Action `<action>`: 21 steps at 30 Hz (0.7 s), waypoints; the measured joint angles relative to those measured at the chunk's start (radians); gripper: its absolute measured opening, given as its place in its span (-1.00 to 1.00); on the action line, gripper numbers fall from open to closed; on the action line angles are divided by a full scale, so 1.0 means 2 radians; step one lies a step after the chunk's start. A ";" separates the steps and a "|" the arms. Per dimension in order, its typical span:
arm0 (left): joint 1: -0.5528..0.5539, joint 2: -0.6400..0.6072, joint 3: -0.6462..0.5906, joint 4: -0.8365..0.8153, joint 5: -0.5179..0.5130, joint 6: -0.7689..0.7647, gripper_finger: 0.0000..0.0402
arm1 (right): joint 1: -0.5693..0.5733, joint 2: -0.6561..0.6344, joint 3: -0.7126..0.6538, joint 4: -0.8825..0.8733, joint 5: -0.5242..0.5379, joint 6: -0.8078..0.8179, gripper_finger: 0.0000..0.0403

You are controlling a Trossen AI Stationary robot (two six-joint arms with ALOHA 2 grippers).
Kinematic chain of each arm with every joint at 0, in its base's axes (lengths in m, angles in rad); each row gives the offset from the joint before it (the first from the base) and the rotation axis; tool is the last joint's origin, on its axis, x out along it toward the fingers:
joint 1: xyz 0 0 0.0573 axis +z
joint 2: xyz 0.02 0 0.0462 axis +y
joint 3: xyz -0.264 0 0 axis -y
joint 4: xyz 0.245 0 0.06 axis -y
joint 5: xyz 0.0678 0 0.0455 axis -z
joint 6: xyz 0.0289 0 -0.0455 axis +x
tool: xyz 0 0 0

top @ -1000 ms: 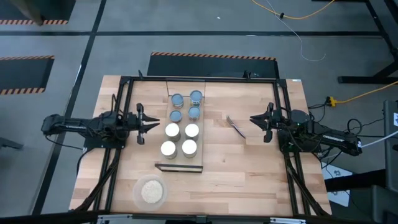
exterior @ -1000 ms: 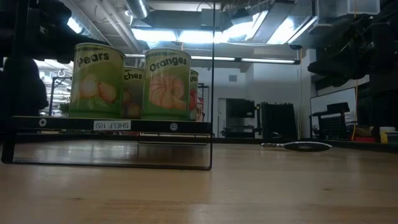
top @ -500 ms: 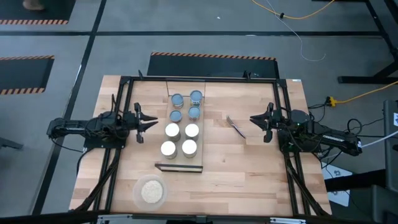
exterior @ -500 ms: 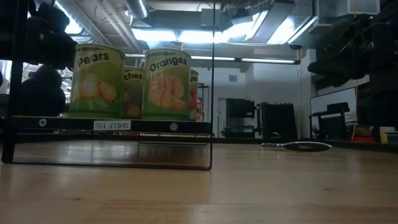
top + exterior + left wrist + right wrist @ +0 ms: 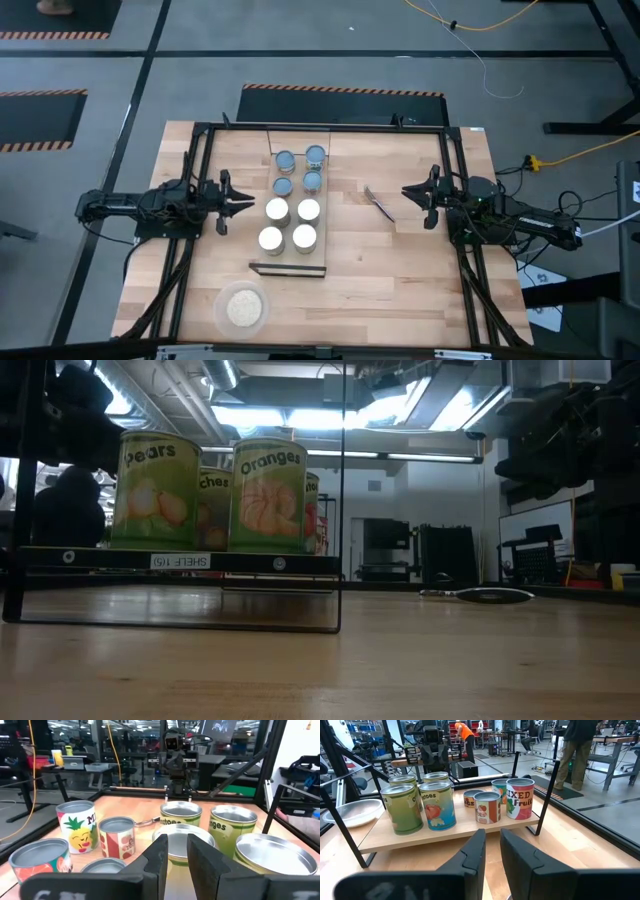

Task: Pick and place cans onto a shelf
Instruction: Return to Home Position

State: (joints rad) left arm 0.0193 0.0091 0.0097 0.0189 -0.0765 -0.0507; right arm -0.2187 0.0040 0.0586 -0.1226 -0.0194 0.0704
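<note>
Left tool: the left tool (image 5: 243, 203) hangs just off the shelf's long side, fingers clenched to a slim gap, gripping nothing.
Right tool: the right tool (image 5: 410, 192) faces the opposite long side, farther off, clenched likewise and empty.
Hard to see: in the low view the "Pears" can (image 5: 156, 488) and the "Oranges" can (image 5: 269, 494) screen the ones behind. One label behind them reads only "ches".
Cans: four wide green-labelled metal cans with cream-white tops (image 5: 290, 224) stand in a square. Four smaller cans with blue-grey tops (image 5: 299, 170) cluster beyond them, all upright.
Shelf: the long pale-wood shelf (image 5: 288, 258) carries every can.
Desk: the wooden desk (image 5: 400, 280) also bears a thin silvery utensil (image 5: 379, 203) and a round dish of beige grains (image 5: 243, 307).
</note>
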 joint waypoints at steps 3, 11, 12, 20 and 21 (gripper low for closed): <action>0.000 0.000 0.000 0.000 0.000 -0.004 -0.68 | 0.000 0.000 0.000 0.000 0.000 0.000 -0.68; 0.027 0.000 0.000 0.000 0.001 0.016 -0.68 | 0.000 0.000 0.000 0.000 0.000 0.000 -0.68; 0.032 0.000 0.000 0.000 0.002 0.016 -0.68 | 0.000 0.000 0.000 0.000 0.000 0.000 -0.68; 0.053 0.000 0.000 -0.004 0.032 0.017 -0.68 | 0.000 0.000 0.000 0.000 0.000 0.000 -0.68; 0.053 0.000 0.000 -0.005 0.033 0.017 -0.68 | 0.000 0.000 0.000 0.000 0.000 0.000 -0.68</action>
State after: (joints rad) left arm 0.1261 0.0090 0.0097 0.0097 -0.0113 -0.0162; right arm -0.2188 0.0044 0.0586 -0.1226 -0.0193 0.0704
